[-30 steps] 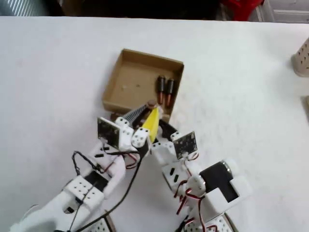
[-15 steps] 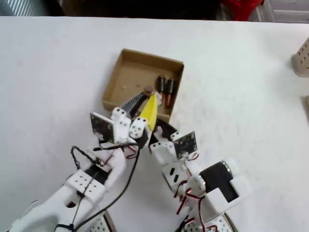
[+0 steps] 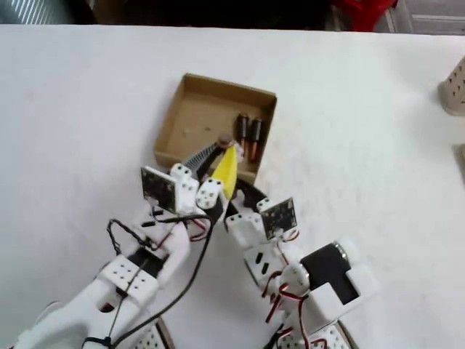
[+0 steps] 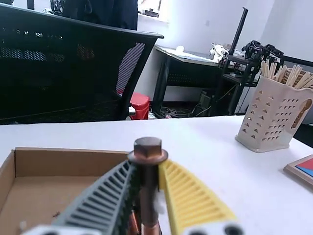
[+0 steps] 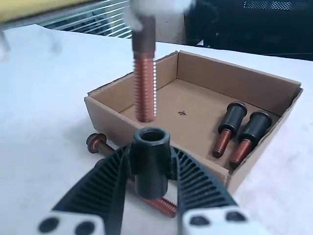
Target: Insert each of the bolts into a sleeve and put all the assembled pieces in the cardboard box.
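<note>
My left gripper [image 3: 224,145], with one grey and one yellow finger, is shut on a copper bolt [image 4: 147,161] that hangs upright, head up, over the near wall of the cardboard box [image 3: 218,81]. The bolt's threaded end [image 5: 145,93] sits just above a black sleeve [image 5: 150,161] and is not inside it. My right gripper [image 5: 150,159] is shut on that sleeve, holding it upright in front of the box. Two assembled pieces [image 5: 239,129] lie side by side in the box's right part [image 3: 248,136].
A loose bolt [image 5: 98,144] lies on the table by the box's front wall, and another [image 5: 161,204] lies beneath the sleeve. A pale holder of sticks [image 4: 279,112] stands at the table's far right [image 3: 454,87]. White tabletop surrounds the box.
My left gripper carried the bolt a little farther toward the box and up, then settled slightly back. The right arm and the sleeve stayed still.
</note>
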